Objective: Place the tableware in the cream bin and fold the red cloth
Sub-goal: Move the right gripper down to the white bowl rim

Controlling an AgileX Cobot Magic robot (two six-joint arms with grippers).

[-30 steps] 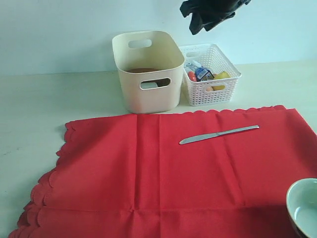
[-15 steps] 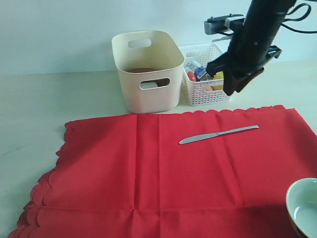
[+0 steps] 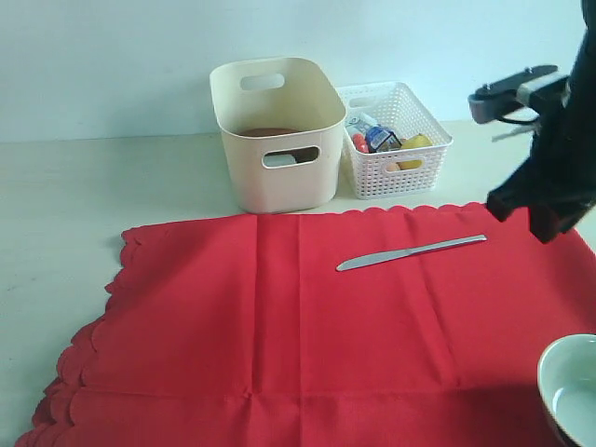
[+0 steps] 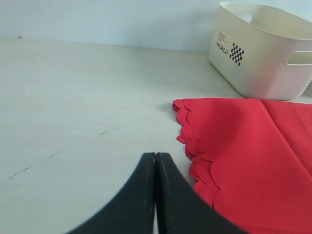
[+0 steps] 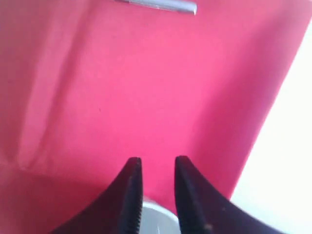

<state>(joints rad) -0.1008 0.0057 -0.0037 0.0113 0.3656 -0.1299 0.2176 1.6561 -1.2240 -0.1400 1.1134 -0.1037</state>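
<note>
The red cloth (image 3: pixel 317 326) lies spread flat on the table, and the silver knife (image 3: pixel 412 252) rests on its far half. A pale green-white bowl (image 3: pixel 570 391) sits at the cloth's near right corner. The cream bin (image 3: pixel 276 130) stands behind the cloth with something brown inside. My right gripper (image 3: pixel 542 223) hangs open in the air above the cloth's right side; in its wrist view the right gripper (image 5: pixel 158 163) shows the bowl's rim (image 5: pixel 156 217) between its fingers and the knife's end (image 5: pixel 161 5) farther off. My left gripper (image 4: pixel 155 157) is shut and empty over bare table beside the cloth's scalloped edge (image 4: pixel 195 146).
A white lattice basket (image 3: pixel 396 140) with toy foods and a small carton stands right of the cream bin. The pale table (image 3: pixel 112 196) runs to the left of the cloth, and a light wall is behind.
My right arm has swung down and to the right, from above the lattice basket to over the cloth's right side. Knife, bowl and cloth have not moved.
</note>
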